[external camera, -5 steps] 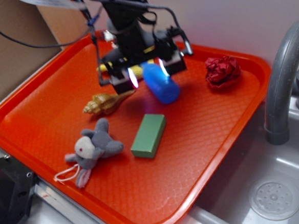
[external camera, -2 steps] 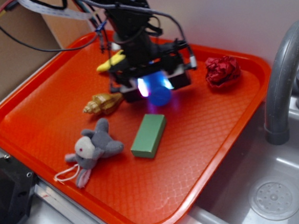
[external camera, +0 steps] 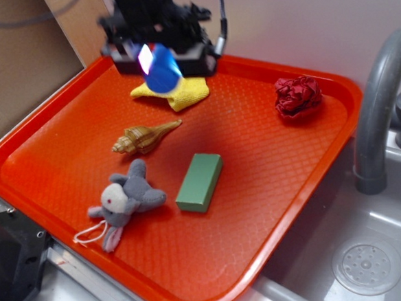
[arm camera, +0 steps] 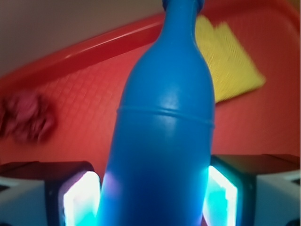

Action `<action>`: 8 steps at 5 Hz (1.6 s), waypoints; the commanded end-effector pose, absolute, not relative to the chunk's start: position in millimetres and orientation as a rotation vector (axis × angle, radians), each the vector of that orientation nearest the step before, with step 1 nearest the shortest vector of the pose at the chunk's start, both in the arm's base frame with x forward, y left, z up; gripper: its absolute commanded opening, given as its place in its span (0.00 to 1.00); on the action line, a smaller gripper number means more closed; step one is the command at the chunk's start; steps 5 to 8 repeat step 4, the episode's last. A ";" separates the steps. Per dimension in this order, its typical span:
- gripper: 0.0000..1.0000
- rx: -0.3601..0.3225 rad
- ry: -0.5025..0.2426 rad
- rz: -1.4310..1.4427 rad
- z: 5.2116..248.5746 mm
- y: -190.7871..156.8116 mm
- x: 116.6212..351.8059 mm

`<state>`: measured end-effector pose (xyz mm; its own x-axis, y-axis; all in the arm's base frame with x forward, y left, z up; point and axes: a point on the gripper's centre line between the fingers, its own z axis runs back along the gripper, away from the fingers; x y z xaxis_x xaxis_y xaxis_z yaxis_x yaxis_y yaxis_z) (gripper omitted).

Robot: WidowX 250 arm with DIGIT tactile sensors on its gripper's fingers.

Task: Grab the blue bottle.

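Presently the gripper (external camera: 158, 60) is closed on the blue bottle (external camera: 162, 74), its two lit pads pressed against either side of the thick body, as the wrist view shows plainly: the bottle (arm camera: 164, 141) fills the space between the fingers (arm camera: 80, 200) with no gap on either flank. The hold sits low on the body, below the moulded ring, leaving the narrow neck pointing away from the wrist camera. That choice looks sound, since the wide cylinder offers the pads more surface than the neck would.

From the exterior view the bottle hangs clear of the orange tray (external camera: 280, 207), above the yellow cloth (external camera: 179, 93) near the tray's far rim. The arm is blurred, so the exact tilt of the bottle cannot be stated with confidence; it appears roughly base-down.

Other items lie undisturbed on the tray: the seashell (external camera: 141, 138), the green block (external camera: 199, 182), the grey plush toy (external camera: 124, 197) and the red crumpled item (external camera: 298, 95), all well apart from the gripper.

Judgement: the grab is effectively accomplished. The remaining risk is slippage of smooth plastic between the pads.
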<state>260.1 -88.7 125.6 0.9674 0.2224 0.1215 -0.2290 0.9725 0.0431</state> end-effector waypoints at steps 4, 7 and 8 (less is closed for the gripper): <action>0.00 0.020 -0.235 -0.175 248.5 -48.3 227.8; 0.00 0.020 -0.235 -0.175 248.5 -48.3 227.8; 0.00 0.020 -0.235 -0.175 248.5 -48.3 227.8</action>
